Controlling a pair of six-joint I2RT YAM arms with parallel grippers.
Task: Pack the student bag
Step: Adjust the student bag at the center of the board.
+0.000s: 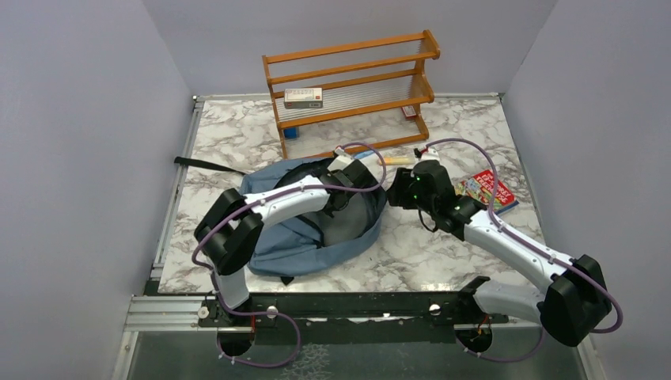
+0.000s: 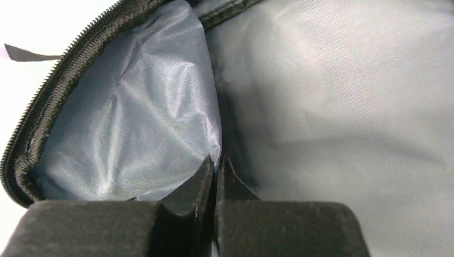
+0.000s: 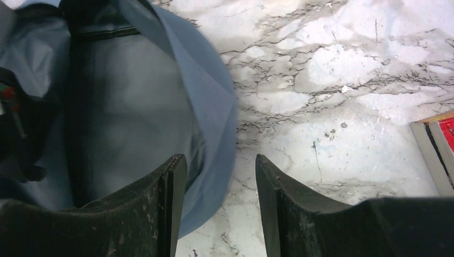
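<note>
My left gripper (image 2: 216, 161) is pressed together inside the student bag (image 1: 294, 250), tips meeting at a fold of its lining, lower centre. My right gripper (image 3: 220, 163) stands spread over the bag's edge.

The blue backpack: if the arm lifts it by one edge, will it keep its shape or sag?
Probably sag: the backpack lies slumped and creased, and its thin lining wrinkles where the left gripper pinches it. It looks nearly empty, so likely light. The glossy lining may slip.
</note>
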